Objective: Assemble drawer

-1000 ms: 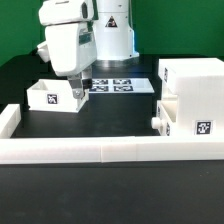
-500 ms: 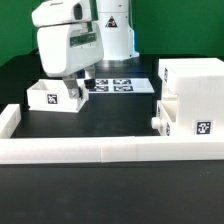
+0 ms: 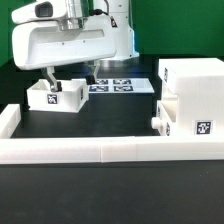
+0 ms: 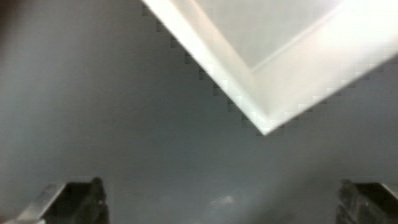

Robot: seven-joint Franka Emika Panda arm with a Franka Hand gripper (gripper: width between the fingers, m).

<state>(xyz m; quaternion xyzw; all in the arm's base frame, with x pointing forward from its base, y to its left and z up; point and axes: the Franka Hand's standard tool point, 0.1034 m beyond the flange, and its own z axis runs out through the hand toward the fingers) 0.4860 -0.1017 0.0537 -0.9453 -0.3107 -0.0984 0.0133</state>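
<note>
1. With nothing between its fingers, my end effector (image 4: 222, 205) is spread wide. The wrist view shows only dark bench (image 3: 110, 118) in the gap, so I am carrying nothing.
2. Just ahead of the fingers lies a white corner that I take to be the loose tray (image 3: 55, 97). It sits on the bench at the exterior view's left, toward the far side, and I hang right above it without touching.
3. My judgement is that the step in hand is the pick-up of this tray. To do it well, I should shift until one wall lies squarely between the fingers, come straight down, and close on the wall rather than the corner so the tray lifts level.
4. Well apart, at the exterior view's right, stands the case (image 3: 190, 75). The other tray (image 3: 185, 122) is low in it, its knob pointing to the exterior view's left.
5. Between the two, farther back, lies the marker board (image 3: 125, 85), which I must not drag across.
6. The bench is flat, matte and black. A low white border wall (image 3: 100, 150) runs across it, with more bench in front, and the backdrop is dark green.
</note>
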